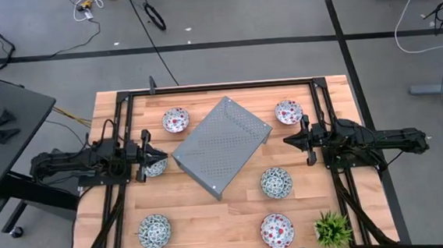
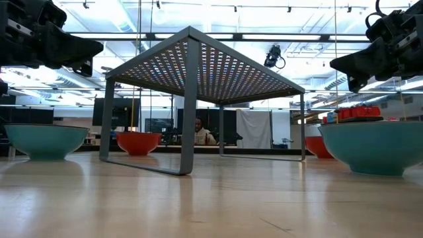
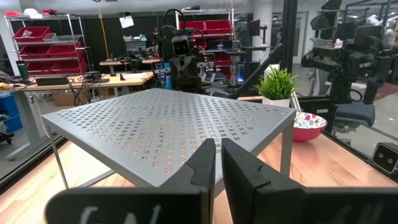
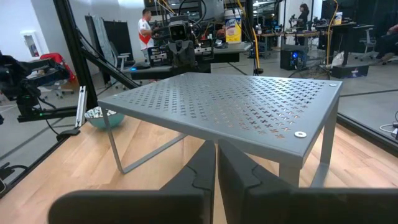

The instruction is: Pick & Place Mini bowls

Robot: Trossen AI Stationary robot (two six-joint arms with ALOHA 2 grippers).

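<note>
Dark fingers nearly meet on the left gripper [image 1: 163,155] and right gripper [image 1: 288,141], both empty, flanking the metal rack [image 1: 221,145]. Six bowls [image 1: 276,182] lie scattered around it on the table [image 1: 212,211]; apparently none is placed yet, so everything remains.

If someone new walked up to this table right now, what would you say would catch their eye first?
Most likely the grey perforated metal stand, set at an angle in the middle of the table. Around it lie small patterned bowls: red ones at the far left, far right and near right, teal ones at right and near left. The left gripper and right gripper flank the stand, both shut and empty.
</note>
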